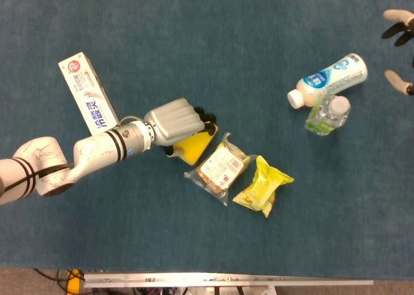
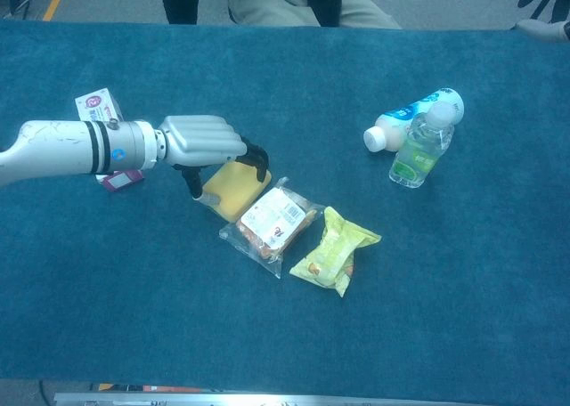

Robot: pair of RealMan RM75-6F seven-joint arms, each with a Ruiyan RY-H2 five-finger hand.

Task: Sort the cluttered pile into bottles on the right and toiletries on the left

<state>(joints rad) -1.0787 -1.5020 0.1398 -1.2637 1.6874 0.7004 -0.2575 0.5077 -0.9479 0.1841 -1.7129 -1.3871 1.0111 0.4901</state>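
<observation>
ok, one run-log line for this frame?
phase: sorting | left hand: grips yellow sponge beside snack packet | right hand: open, at table edge | bottles: one lying, one upright on right | toothpaste box: on left

The left arm (image 1: 71, 162) is white and round like a pipe, with black rings around it and a small blue dot near the wrist. The left hand (image 1: 173, 121) has a silver-grey back and black fingers (image 2: 258, 159). At the upper right edge, the right hand (image 1: 399, 30) shows black fingers with pale tips.
</observation>
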